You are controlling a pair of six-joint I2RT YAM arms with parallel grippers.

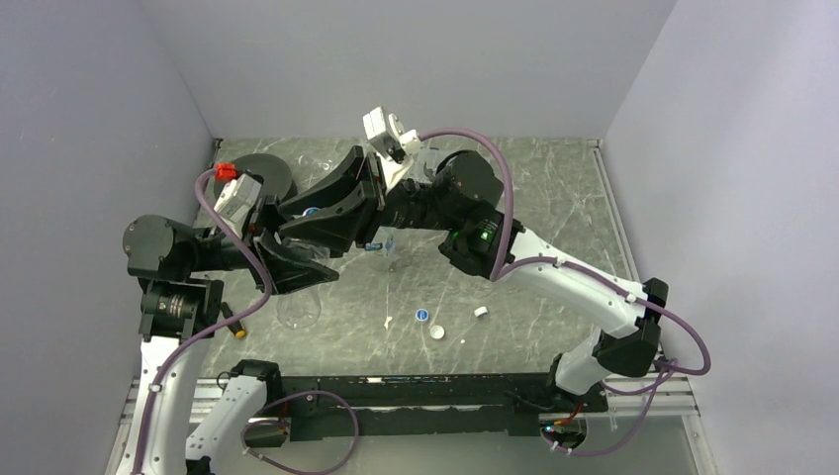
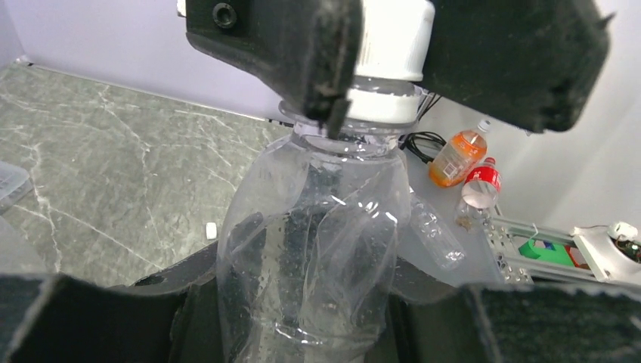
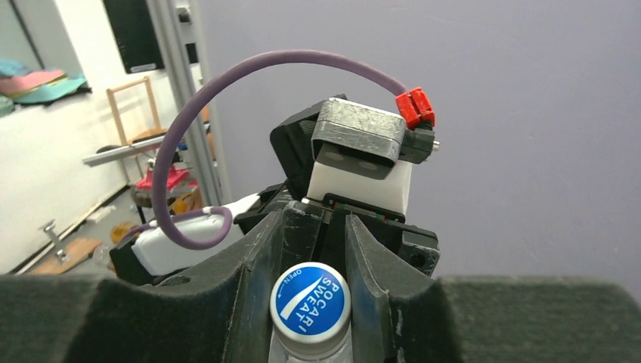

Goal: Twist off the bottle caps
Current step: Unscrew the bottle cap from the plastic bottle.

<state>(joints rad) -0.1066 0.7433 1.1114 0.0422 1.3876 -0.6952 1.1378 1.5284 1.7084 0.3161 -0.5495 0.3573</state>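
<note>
— Blue-topped cap [image 3: 310, 304], low centre of the right wrist view: the right end effector [image 2: 389, 53] is clamped shut on it.
— And the bottle [image 2: 317, 249]?
— Thin clear plastic, dented, pinched at its body by the closed left end effector [image 2: 310, 325], held over the tabletop [image 1: 534, 198]. Twist hard and it could crumple or spin in that grip, leaving the cap on.

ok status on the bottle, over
left gripper shut on bottle body. right gripper shut on cap, cap on the neck. nothing in the way; loose caps on table, apart.
</note>
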